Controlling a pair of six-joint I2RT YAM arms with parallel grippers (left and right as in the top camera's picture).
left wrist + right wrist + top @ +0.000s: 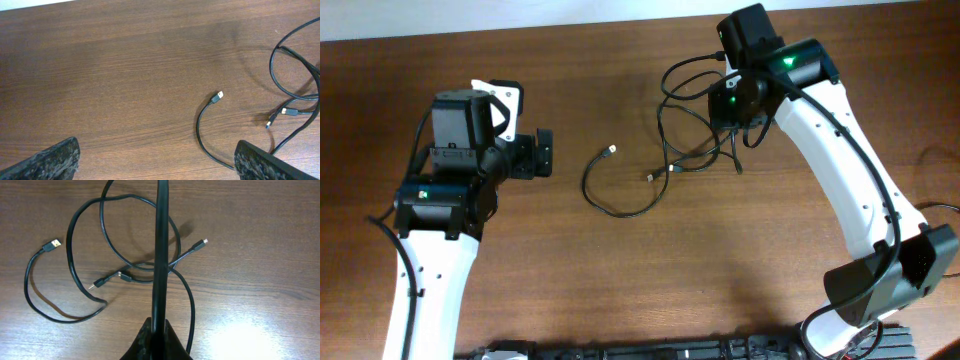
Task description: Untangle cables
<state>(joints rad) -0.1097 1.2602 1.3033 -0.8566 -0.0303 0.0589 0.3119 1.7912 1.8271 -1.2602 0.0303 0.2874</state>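
The cables (665,165) are thin black cords lying in loose overlapping loops on the brown table, right of centre. One USB plug end (611,151) points back and to the right at the end of a curved strand, and smaller plugs (650,177) lie near the middle. My right gripper (735,103) hovers over the back of the loops. In the right wrist view this gripper (159,326) is shut on one cable strand (161,240), which runs taut up the frame above the loops (85,255). My left gripper (542,153) stands open left of the cables, its fingers (52,159) wide apart over bare wood, with the USB plug (218,96) ahead.
The table's back edge (570,28) runs along the top, with a pale surface beyond it. The right arm's base (880,285) stands at the front right. A black strip (670,350) lies along the front edge.
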